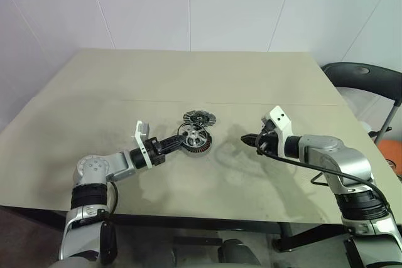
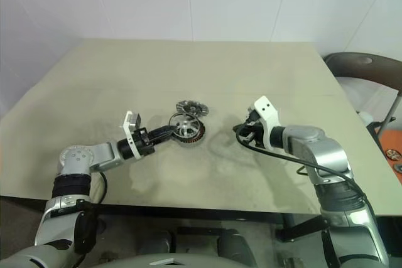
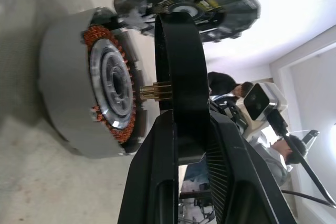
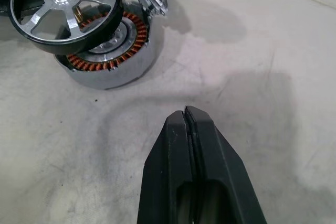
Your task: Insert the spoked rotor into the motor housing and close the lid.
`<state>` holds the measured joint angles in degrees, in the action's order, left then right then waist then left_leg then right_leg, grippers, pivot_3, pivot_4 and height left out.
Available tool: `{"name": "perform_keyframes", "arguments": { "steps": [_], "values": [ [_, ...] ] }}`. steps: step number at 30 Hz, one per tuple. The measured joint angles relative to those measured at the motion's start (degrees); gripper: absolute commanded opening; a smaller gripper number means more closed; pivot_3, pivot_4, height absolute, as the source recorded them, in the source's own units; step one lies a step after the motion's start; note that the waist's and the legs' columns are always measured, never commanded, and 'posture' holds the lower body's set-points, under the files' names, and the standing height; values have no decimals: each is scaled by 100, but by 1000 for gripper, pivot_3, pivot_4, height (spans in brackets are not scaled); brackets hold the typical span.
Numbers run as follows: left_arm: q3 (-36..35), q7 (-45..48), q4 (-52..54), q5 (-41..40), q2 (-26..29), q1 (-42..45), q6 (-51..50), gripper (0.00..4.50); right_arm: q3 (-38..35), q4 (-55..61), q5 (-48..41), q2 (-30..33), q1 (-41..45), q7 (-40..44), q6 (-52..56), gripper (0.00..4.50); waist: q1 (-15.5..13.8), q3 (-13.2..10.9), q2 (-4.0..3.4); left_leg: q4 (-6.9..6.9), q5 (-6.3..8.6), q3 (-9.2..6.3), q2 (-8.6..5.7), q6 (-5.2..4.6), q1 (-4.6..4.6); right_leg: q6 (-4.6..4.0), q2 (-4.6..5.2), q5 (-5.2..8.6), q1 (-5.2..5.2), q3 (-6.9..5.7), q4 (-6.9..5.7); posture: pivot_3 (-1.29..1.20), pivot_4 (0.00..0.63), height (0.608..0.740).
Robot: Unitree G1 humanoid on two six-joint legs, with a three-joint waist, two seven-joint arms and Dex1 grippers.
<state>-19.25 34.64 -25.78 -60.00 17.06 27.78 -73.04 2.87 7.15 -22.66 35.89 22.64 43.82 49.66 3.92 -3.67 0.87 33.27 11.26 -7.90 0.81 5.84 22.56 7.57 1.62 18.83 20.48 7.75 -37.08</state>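
Nearest you, your left gripper (image 1: 178,142) reaches out level from the near left of the beige table (image 1: 94,111), its two black fingers nipped narrowly on the dark rim of the spoked rotor (image 4: 65,9), the small flat silver metal wheel with thin spokes and open gaps. In the left wrist view that rim runs edge-on between the fingers (image 3: 178,182).

You are holding the rotor tilted over the motor housing (image 4: 113,59), the round grey-walled disc with a ring of copper-brown windings around a silver centre. In the right wrist view the wheel overlaps the upper-left part of the housing and leaves much of the winding ring uncovered on the other side. Whether its lower edge touches the windings, you cannot tell. The housing lies flat on the table near the middle.

Off to the right, well apart from the housing, your right gripper (image 1: 247,139) hangs above the table and points down and towards the housing. Its jaws are pressed together with nothing between them.

Just beyond the housing, close beside its far edge, lies the lid (image 1: 199,117), the round grey metal disc with radial segments and a light centre.

Farther right, past the table's edge, stands a dark chair (image 1: 367,76).
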Motion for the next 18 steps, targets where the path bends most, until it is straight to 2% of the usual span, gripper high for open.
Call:
{"name": "perform_keyframes", "arguments": {
  "steps": [18],
  "values": [
    [423, 1208, -1043, 1018, 38, 473, 561, 647, 2, 250, -3, 2, -183, -194, 4, 0, -35, 1, -1, 2, 0, 0, 0, 0, -3, 0, 0, 0, -4, 0, 0, 0, 0, 740]
  ]
}}
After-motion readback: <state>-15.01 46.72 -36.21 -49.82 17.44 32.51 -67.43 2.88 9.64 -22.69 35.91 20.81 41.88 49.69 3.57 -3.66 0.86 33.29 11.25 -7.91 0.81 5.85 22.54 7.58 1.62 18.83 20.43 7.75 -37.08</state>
